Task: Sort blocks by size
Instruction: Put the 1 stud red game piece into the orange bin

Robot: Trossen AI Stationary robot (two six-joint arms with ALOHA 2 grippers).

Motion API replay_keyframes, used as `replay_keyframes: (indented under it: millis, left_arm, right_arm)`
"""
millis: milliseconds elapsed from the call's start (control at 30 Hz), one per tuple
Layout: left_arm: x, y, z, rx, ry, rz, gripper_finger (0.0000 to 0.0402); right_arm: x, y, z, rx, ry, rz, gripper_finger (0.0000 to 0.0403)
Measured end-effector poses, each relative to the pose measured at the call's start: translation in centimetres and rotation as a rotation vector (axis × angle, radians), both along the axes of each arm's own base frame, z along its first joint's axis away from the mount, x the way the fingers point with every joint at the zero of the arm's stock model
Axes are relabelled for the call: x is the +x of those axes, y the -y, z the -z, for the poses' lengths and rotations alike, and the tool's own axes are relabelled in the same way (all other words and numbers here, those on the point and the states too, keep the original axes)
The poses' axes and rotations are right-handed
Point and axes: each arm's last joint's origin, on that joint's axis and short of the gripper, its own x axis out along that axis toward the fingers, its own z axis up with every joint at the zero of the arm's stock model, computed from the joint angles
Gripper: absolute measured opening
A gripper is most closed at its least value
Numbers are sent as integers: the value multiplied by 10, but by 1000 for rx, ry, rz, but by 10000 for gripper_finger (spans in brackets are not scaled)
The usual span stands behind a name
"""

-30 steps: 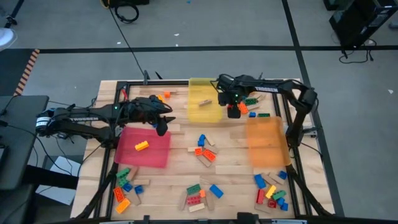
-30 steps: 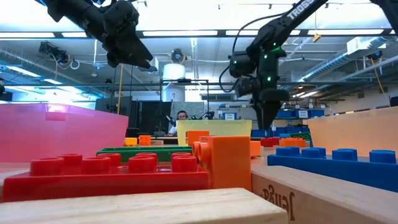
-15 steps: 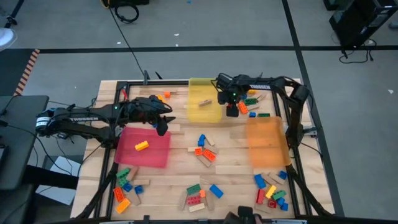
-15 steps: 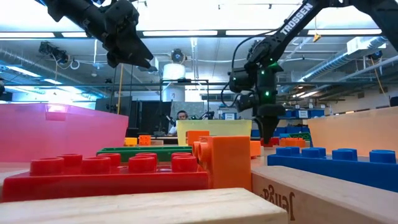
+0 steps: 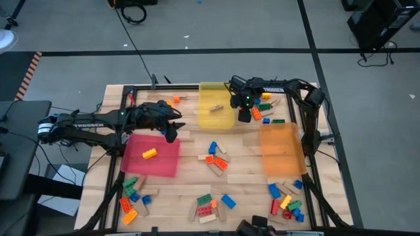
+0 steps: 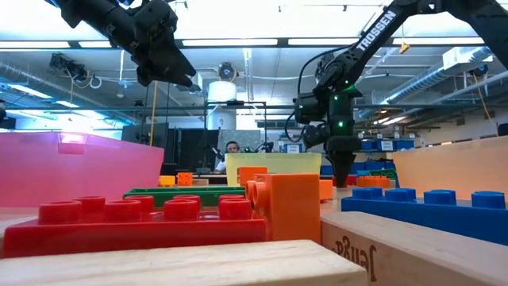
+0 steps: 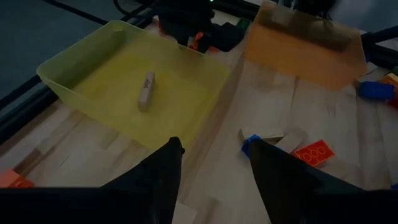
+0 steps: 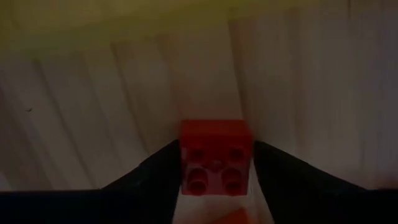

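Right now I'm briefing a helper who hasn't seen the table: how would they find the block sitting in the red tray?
Look at the red tray, on the left arm's side of the table, just under the left gripper. Inside it lies a single yellow block, short and studded, near the tray's middle. Nothing else is in that tray, and the other blocks nearby lie on the bare wood.

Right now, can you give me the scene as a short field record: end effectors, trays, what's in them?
right end effector: low beside the yellow tray, fingers either side of a red brick on the table
left end effector: raised over the red tray's far edge, open, empty
yellow tray: one wooden block
red tray: one yellow brick
orange tray: nothing visible inside
loose blocks: scattered over the table
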Motion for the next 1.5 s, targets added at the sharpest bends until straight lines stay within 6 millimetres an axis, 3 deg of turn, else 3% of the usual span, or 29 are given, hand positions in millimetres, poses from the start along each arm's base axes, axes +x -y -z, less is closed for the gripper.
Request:
replay_keyframes:
  millis: [100, 267, 500, 767, 1000, 1133, 1267, 1500]
  left_arm:
    - [0, 0, -1, 2, 6, 1, 198]
    - [1, 0, -2, 56, 3, 28, 198]
    - [1, 0, -2, 97, -12, 45, 198]
    - [1, -1, -2, 106, -5, 20, 198]
    - [2, -2, -5, 123, 14, 2, 198]
    - [3, -2, -6, 125, 27, 1, 198]
    - [4, -2, -6, 127, 37, 0, 198]
    - [5, -3, -9, 140, 66, -16, 198]
  right_arm:
    - [0, 0, 0, 2, -2, 7, 153]
    - [-5, -4, -9, 15, -23, 100, 154]
    - [-28, -25, -74, 0, 24, 260, 154]
    - [-71, -89, -170, -33, 266, 499, 154]
    - [-128, -149, -210, -91, 305, 703, 154]
    - [-154, -170, -204, -82, 297, 808, 154]
    - [-168, -184, -175, -47, 255, 883, 154]
    - [-155, -197, -108, 68, 218, 907, 154]
